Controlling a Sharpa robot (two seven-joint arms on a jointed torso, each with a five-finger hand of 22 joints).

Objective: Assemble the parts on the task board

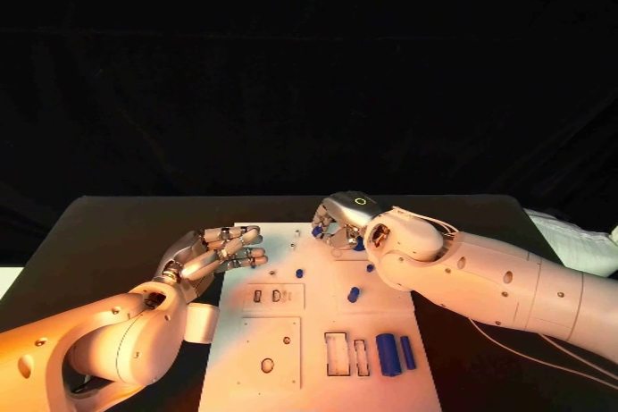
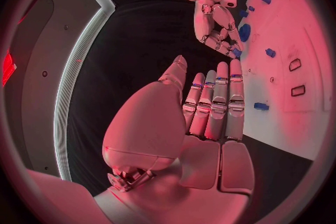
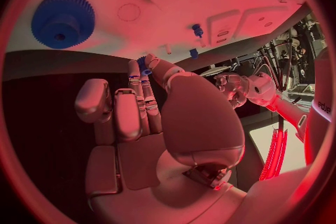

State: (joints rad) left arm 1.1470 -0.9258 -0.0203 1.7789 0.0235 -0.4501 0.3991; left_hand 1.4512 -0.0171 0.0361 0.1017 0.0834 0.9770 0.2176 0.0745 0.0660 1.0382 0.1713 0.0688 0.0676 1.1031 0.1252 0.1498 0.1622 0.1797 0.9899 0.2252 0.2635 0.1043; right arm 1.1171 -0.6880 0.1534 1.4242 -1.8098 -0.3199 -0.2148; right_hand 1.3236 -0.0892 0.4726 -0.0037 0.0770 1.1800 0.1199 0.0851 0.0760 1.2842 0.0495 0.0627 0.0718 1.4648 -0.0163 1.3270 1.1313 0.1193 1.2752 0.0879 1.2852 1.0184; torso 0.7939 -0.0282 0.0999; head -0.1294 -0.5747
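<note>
At the far end of the task board, the right hand hangs fingers-down with a small blue part pinched at its fingertips (thumb and one finger, as far as the right wrist view shows). Beneath the palm, behind those fingertips, sits a blue gear on the white plate, close but apart from the hand. A little beyond it a small blue peg stands on the board, next to a pair of slotted recesses.

Across from it, the left hand hovers over the board's far-left edge, released, fingers straight and spread, holding nothing. Past its fingertips lie two more blue pieces beside rectangular cutouts at the board's near end, plus a loose blue cylinder mid-board.

Step in hand, probably: carrying or placing the pinched part near the gear area. Next move likely calls for lining the part up with its seat and lowering it straight; which hole it belongs to cannot be told.
</note>
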